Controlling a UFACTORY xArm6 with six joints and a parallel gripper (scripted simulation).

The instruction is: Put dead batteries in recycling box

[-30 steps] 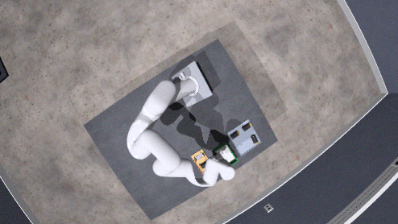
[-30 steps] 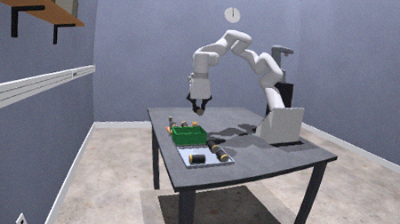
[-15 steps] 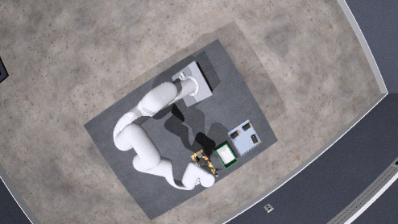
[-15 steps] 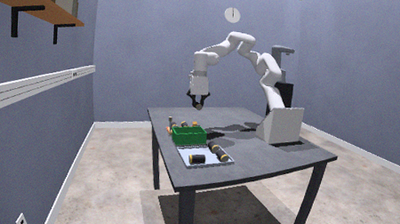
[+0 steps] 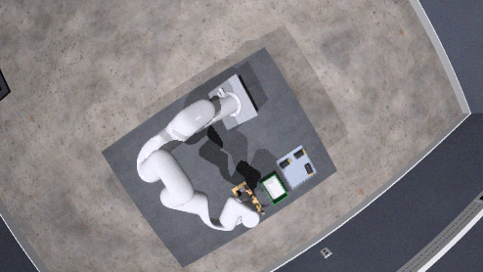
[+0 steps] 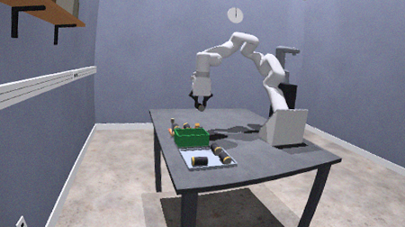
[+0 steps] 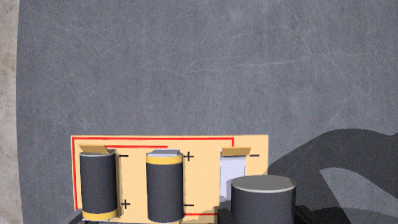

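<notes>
My gripper (image 6: 200,103) is shut on a dark grey battery (image 6: 201,107) (image 7: 263,199) and holds it roughly level, high above the table's far left part. In the wrist view the battery's flat end fills the bottom edge. Below it lies the tan holder board (image 7: 205,170) (image 5: 245,190) with red wiring. Two batteries (image 7: 98,185) (image 7: 164,186) sit in its left and middle slots. The right slot (image 7: 233,169) is empty, just beyond the held battery. The green recycling box (image 5: 274,188) (image 6: 191,137) stands upright beside the board.
A light grey tray (image 5: 295,172) (image 6: 208,165) with three loose batteries lies next to the box, near the table's front edge. The arm's grey base block (image 6: 287,128) stands at the table's right side. The dark table (image 6: 270,159) carries everything.
</notes>
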